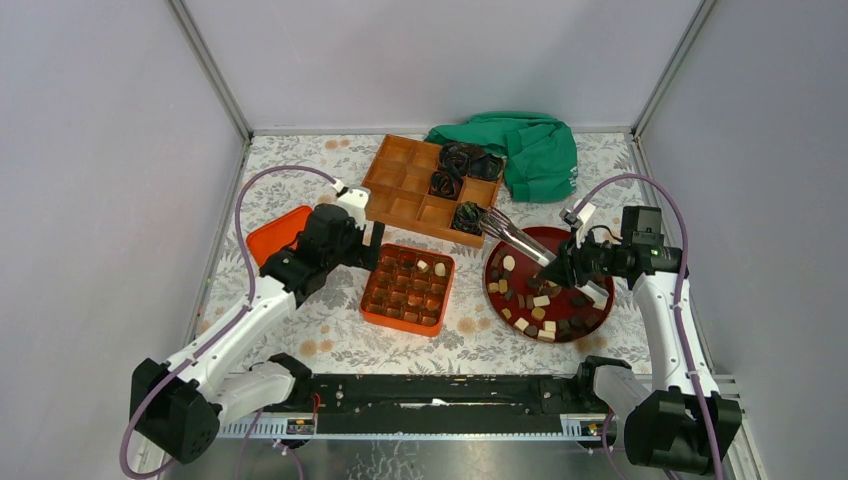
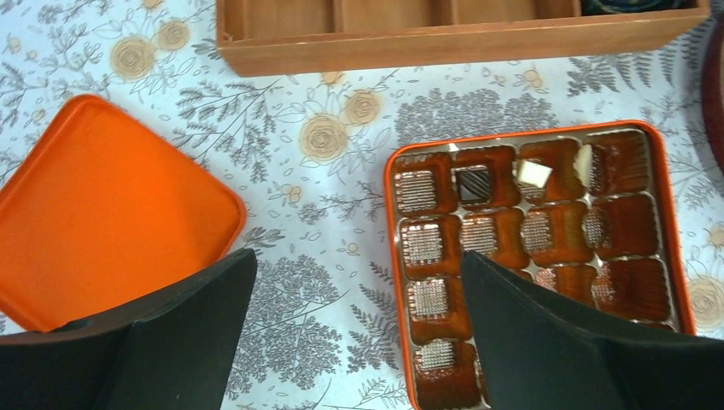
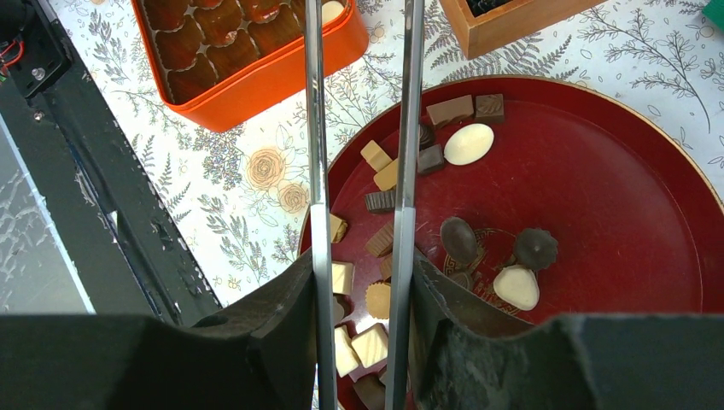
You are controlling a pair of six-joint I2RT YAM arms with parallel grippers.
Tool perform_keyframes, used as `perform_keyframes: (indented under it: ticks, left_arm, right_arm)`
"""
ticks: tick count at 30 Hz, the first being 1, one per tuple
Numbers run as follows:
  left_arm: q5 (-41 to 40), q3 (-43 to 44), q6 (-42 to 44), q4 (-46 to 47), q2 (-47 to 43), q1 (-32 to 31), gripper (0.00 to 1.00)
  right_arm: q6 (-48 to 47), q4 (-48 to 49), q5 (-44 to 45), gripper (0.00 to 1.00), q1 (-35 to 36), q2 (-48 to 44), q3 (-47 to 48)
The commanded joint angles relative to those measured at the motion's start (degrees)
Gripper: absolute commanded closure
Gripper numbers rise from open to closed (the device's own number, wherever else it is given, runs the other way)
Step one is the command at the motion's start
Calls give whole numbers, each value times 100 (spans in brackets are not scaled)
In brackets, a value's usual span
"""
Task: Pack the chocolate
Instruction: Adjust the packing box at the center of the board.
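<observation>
Chocolate pieces (image 1: 541, 301), dark, tan and cream, lie scattered on a round red plate (image 1: 590, 250). In the right wrist view they show as chocolate (image 3: 469, 143) on the plate (image 3: 615, 171). My right gripper (image 1: 570, 268) (image 3: 363, 273) hovers over the plate, shut on a pair of metal tongs (image 1: 520, 240) (image 3: 316, 128); the tong tips run out of the wrist view. An orange box (image 1: 363, 305) (image 2: 390, 213) with a moulded insert holds a few pieces (image 2: 534, 173). My left gripper (image 1: 375, 245) (image 2: 359, 260) hangs open over the box's left edge, holding nothing.
The orange lid (image 1: 275, 233) (image 2: 102, 205) lies left of the box. Behind stands a wooden compartment tray (image 1: 400, 185) (image 2: 461, 43) with black crinkled bundles (image 1: 460, 158). A green cloth (image 1: 525, 150) sits at the back right. The black rail (image 3: 111, 213) runs along the near edge.
</observation>
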Motion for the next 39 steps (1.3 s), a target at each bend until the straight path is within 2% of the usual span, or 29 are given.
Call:
perform_keyframes:
  ticks: [1, 9, 13, 21, 27, 33, 37, 39]
  left_arm:
    - [204, 35, 232, 73, 80, 344, 6]
    - [1315, 44, 91, 166, 855, 605, 29]
    - [1643, 119, 30, 112, 1273, 632, 36]
    - [1629, 200, -99, -44, 1830, 634, 55]
    - [1707, 377, -109, -96, 2255, 638, 58]
    - [2035, 427, -165, -42, 2421, 637, 76]
    - [2083, 412, -227, -26, 2306, 634, 97]
    - [2027, 355, -301, 3, 2065, 622, 100]
  right_arm:
    - [-79, 106, -318, 57, -28, -133, 56]
    - [-79, 115, -227, 57, -31, -71, 45]
    - [-83, 126, -188, 57, -33, -46, 36]
    - [-129, 78, -191, 57, -25, 21, 61]
    - [-112, 98, -177, 57, -30, -16, 30]
    - [-131, 71, -176, 57, -30, 12, 36]
    - [-157, 43, -187, 57, -32, 26, 45]
    - [-158, 32, -196, 57, -30, 25, 45]
